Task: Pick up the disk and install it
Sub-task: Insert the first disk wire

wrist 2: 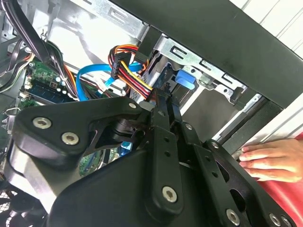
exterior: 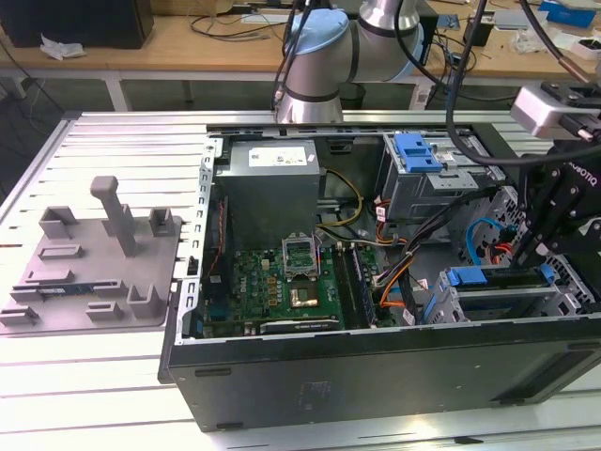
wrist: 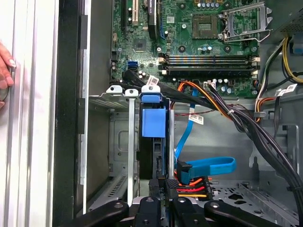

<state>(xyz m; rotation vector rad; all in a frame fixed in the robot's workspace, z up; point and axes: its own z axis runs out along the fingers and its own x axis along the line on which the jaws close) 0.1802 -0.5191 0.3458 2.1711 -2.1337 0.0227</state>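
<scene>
Blue-framed disk (wrist: 154, 124) sits edge-up in the drive cage (wrist: 120, 142) inside the computer case (exterior: 376, 376), mostly hidden. Black claw (wrist: 161, 189) hangs just above it, nearly closed. A hand (wrist 2: 270, 161) rests on the worktop (exterior: 94, 395).

The gripper's (wrist: 162, 185) fingertips are visible; its body is cut off at the frame edge. A person's hand (wrist 2: 270, 158) is cut off in both wrist views.

Exterior view looks down from high and well back at the open computer case (exterior: 376, 376). Both wrist views sit close inside it, sharing the blue-tabbed drive cage (wrist: 154, 123) (wrist 2: 182, 80).
</scene>
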